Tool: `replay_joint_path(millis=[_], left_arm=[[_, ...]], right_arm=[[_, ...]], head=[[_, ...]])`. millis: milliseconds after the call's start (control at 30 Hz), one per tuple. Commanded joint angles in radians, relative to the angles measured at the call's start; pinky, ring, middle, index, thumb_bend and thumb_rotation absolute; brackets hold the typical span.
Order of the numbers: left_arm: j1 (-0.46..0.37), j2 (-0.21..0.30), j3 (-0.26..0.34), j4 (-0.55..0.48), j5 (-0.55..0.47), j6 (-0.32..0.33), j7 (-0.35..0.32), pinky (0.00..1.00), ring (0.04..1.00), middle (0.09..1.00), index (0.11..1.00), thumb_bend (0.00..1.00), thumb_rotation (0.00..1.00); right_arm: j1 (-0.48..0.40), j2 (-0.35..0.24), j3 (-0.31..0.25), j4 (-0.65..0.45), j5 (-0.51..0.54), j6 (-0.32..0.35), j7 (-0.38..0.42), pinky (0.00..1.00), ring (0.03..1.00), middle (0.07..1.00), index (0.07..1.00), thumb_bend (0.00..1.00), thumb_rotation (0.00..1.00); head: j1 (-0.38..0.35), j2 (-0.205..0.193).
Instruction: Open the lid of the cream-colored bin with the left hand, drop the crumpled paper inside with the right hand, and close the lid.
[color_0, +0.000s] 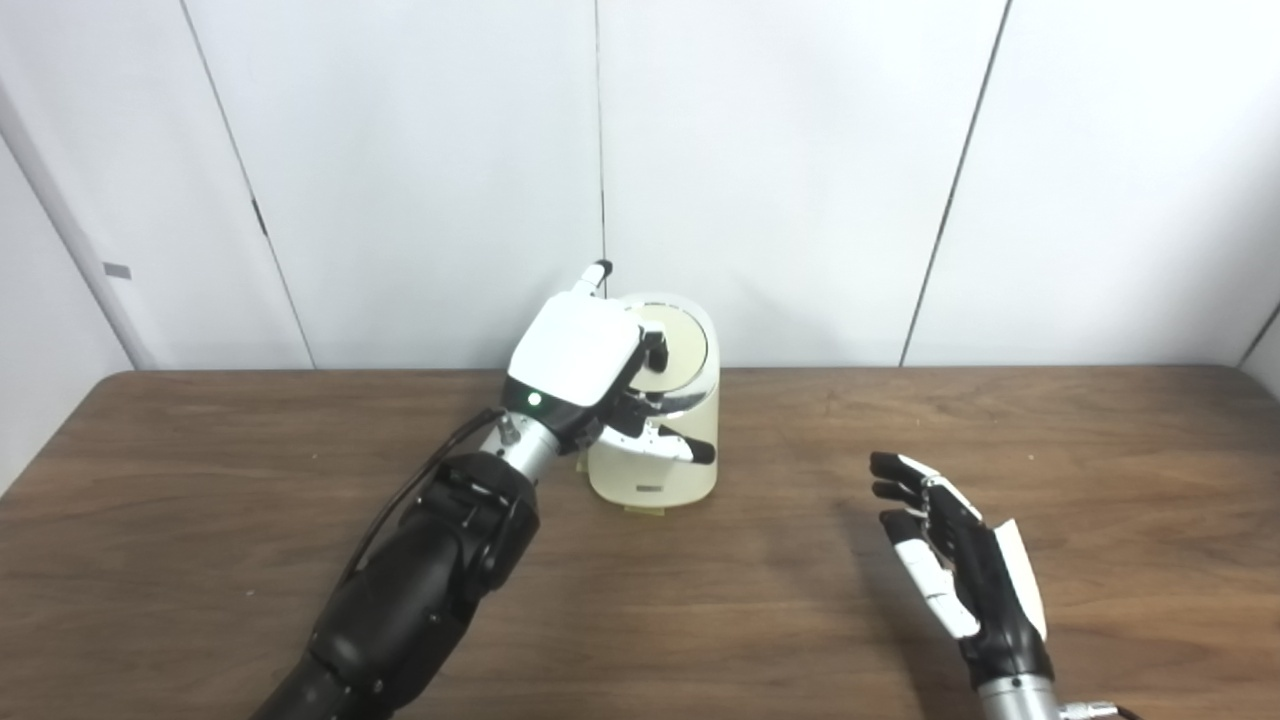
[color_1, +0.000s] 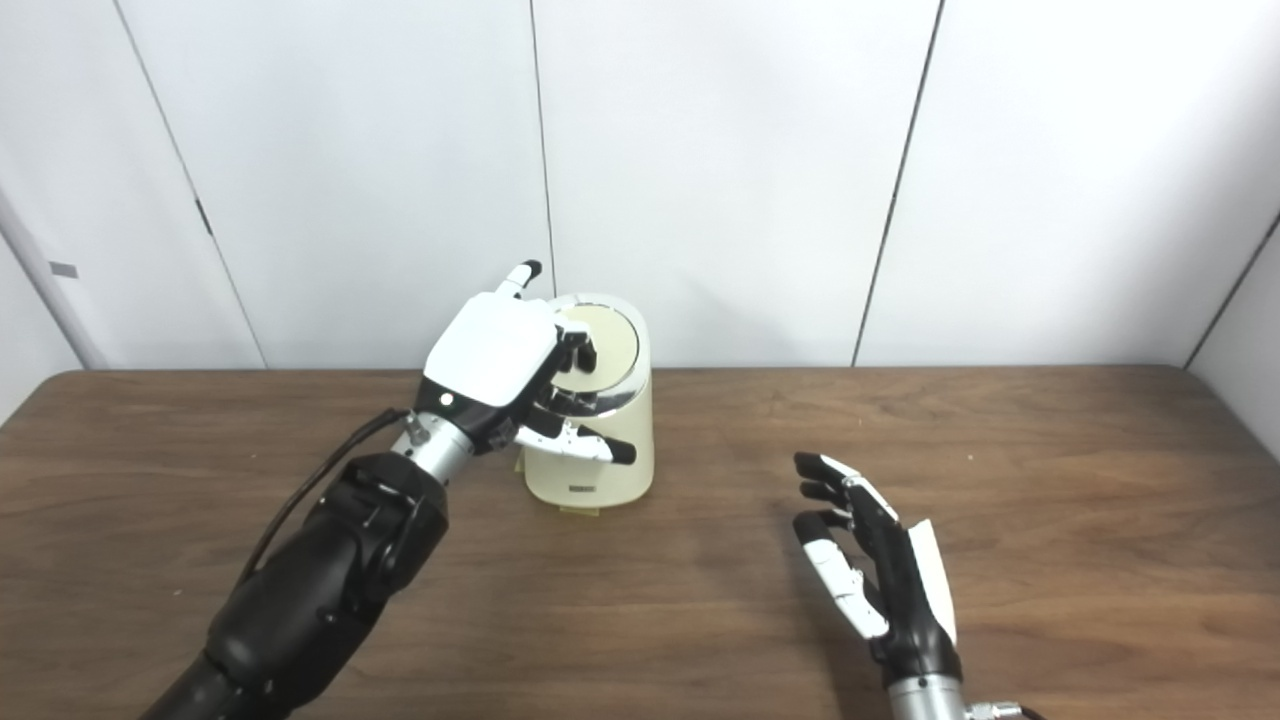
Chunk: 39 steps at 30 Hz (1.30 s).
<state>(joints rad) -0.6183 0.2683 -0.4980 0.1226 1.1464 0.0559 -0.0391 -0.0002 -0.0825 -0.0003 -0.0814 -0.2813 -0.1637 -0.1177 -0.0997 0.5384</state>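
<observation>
The cream-colored bin (color_0: 692, 425) stands upright at the back middle of the wooden table (color_0: 200, 480). Its round lid (color_0: 685, 345), ringed in chrome, lies flat on top. My left hand (color_0: 580, 355) is over the bin's left top. Its fingers rest spread on the lid, the thumb (color_0: 685, 447) crosses the bin's front, and one finger points up. It grips nothing that I can see. My right hand (color_0: 950, 560) is open and empty, palm turned left, above the table to the front right of the bin. No crumpled paper is in view.
White wall panels (color_0: 800, 150) stand right behind the table's back edge, close behind the bin. The table's right edge shows at the far right (color_1: 1240, 420).
</observation>
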Motion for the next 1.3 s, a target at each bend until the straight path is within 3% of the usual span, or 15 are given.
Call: replay_joint_path(millis=[0, 200, 367, 467, 500, 533, 567, 600, 667, 733, 767, 867, 967, 1133, 1267], left_arm=[[0.022, 0.011, -0.029, 0.062, 0.004, 0.0, -0.06, 1.0, 0.69, 0.595, 0.58, 1.0, 0.78], [0.049, 0.007, -0.011, -0.005, -0.023, 0.002, -0.054, 1.0, 0.686, 0.599, 0.6, 1.0, 0.79], [0.103, -0.018, 0.007, -0.169, -0.03, 0.027, -0.093, 0.96, 0.685, 0.603, 0.604, 0.92, 0.81], [0.141, -0.047, 0.035, -0.259, -0.055, 0.038, -0.08, 0.93, 0.675, 0.602, 0.6, 0.89, 0.82], [0.156, -0.067, 0.056, -0.29, -0.073, 0.034, -0.041, 0.89, 0.664, 0.602, 0.593, 0.85, 0.78], [0.17, -0.091, 0.081, -0.327, -0.09, 0.025, 0.013, 0.8, 0.64, 0.602, 0.589, 0.79, 0.67], [0.18, -0.115, 0.105, -0.362, -0.099, 0.015, 0.068, 0.75, 0.645, 0.641, 0.639, 0.73, 0.58], [0.183, -0.135, 0.123, -0.388, -0.101, 0.006, 0.109, 0.76, 0.705, 0.73, 0.738, 0.68, 0.54], [0.178, -0.172, 0.162, -0.417, -0.12, -0.029, 0.198, 0.94, 0.922, 0.932, 0.936, 0.6, 0.55], [0.166, -0.192, 0.197, -0.417, -0.143, -0.083, 0.276, 0.98, 0.98, 0.983, 0.984, 0.61, 0.6], [0.16, -0.195, 0.214, -0.409, -0.175, -0.127, 0.315, 0.99, 0.992, 0.993, 0.994, 0.62, 0.65], [0.161, -0.194, 0.254, -0.382, -0.356, -0.282, 0.378, 1.0, 1.0, 1.0, 1.0, 0.62, 0.64], [0.208, -0.174, 0.288, -0.393, -0.62, -0.363, 0.32, 0.96, 0.996, 1.0, 1.0, 0.59, 0.65], [0.324, -0.133, 0.357, -0.404, -0.86, -0.369, 0.231, 0.71, 0.81, 0.868, 0.891, 0.53, 0.71], [0.415, -0.111, 0.405, -0.378, -1.013, -0.342, 0.164, 0.65, 0.741, 0.791, 0.804, 0.47, 0.76]], right_arm=[[-0.014, 0.0, 0.001, -0.018, 0.005, -0.021, -0.002, 0.66, 0.766, 0.796, 0.776, 0.52, 0.89], [-0.014, -0.006, 0.001, -0.018, -0.009, -0.021, -0.002, 0.66, 0.761, 0.791, 0.773, 0.5, 0.89], [-0.013, -0.005, 0.004, -0.022, -0.015, -0.01, 0.001, 0.66, 0.762, 0.792, 0.772, 0.5, 0.9], [-0.012, -0.004, 0.004, -0.013, -0.007, -0.024, 0.001, 0.66, 0.761, 0.792, 0.77, 0.51, 0.91], [-0.012, -0.005, 0.003, -0.01, -0.001, -0.025, 0.003, 0.66, 0.76, 0.791, 0.771, 0.51, 0.92], [-0.012, -0.004, 0.002, -0.007, 0.005, -0.024, 0.005, 0.67, 0.762, 0.792, 0.772, 0.51, 0.92], [-0.012, -0.005, 0.001, -0.006, 0.009, -0.02, 0.007, 0.67, 0.763, 0.792, 0.774, 0.5, 0.93], [-0.013, -0.006, 0.001, -0.004, 0.011, -0.017, 0.009, 0.67, 0.765, 0.794, 0.776, 0.5, 0.94], [-0.016, -0.011, 0.003, 0.007, 0.006, -0.016, 0.011, 0.69, 0.773, 0.801, 0.783, 0.5, 0.96], [-0.02, -0.016, 0.005, 0.022, -0.001, -0.027, 0.008, 0.71, 0.782, 0.805, 0.788, 0.49, 0.98], [-0.021, -0.019, 0.007, 0.026, -0.009, -0.026, 0.008, 0.71, 0.781, 0.804, 0.786, 0.49, 0.98], [-0.021, -0.024, 0.014, 0.029, -0.025, -0.021, 0.008, 0.72, 0.788, 0.809, 0.792, 0.49, 0.99], [-0.02, -0.023, 0.017, 0.033, -0.041, -0.027, -0.003, 0.71, 0.78, 0.801, 0.788, 0.5, 0.99], [-0.021, -0.027, 0.021, 0.031, -0.05, -0.03, -0.002, 0.7, 0.774, 0.798, 0.789, 0.5, 0.99], [-0.021, -0.03, 0.023, 0.024, -0.053, -0.019, 0.001, 0.69, 0.772, 0.797, 0.788, 0.5, 0.99]], head=[[0.001, 0.0], [0.011, -0.003], [0.005, -0.003], [0.004, -0.003], [0.006, -0.002], [0.008, -0.002], [0.011, -0.004], [0.013, -0.007], [0.011, -0.013], [0.011, -0.02], [0.011, -0.021], [0.012, -0.021], [0.012, -0.021], [0.01, -0.02], [0.011, -0.021]])
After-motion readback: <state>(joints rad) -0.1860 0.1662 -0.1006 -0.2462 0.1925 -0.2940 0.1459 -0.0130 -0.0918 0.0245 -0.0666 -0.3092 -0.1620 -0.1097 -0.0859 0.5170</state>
